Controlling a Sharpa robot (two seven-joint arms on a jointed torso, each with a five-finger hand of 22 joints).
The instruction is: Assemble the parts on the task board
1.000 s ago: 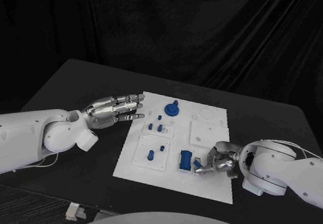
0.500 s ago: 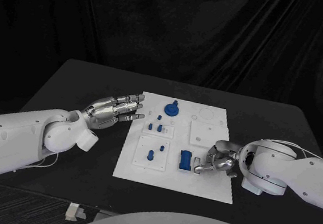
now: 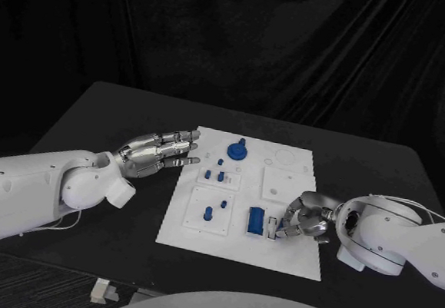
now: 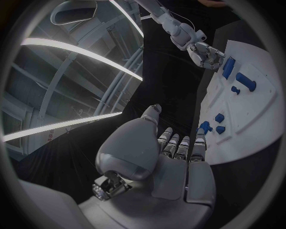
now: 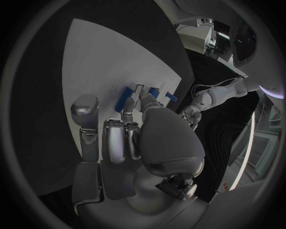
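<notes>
Lying flat in the middle of the black table (image 3: 106, 107), the white board (image 3: 287, 252) has straight edges and square corners, with wide bare tabletop beyond its far edge and on both flanks. Its near edge sits close to the table's front.

The left hand (image 3: 159, 150) hovers just off the board's left edge, silver fingers spread and extended toward it, holding nothing; the fingertips reach close to the edge, but whether they touch it cannot be told. Between this hand and the table's left rim the surface is open.

The right hand (image 3: 305, 220) is over the board's near right part, fingers curled downward, their tips meeting at a small blue piece just right of the pale one beside the block (image 3: 255, 219). Whether the hand grips that piece cannot be told.

The block is a blue upright rectangle standing in a recess. Left of it a small blue peg (image 3: 208, 214) stands on a raised white square tile. Farther back, two short blue pegs (image 3: 214, 174) stand side by side, and near the far edge stands a round blue knob (image 3: 238, 150) with a stem on top. The board's far right area is smooth white with shallow circular outlines. All the parts look like matte plastic; the hands are metallic, and the arms are glossy white shells.
</notes>
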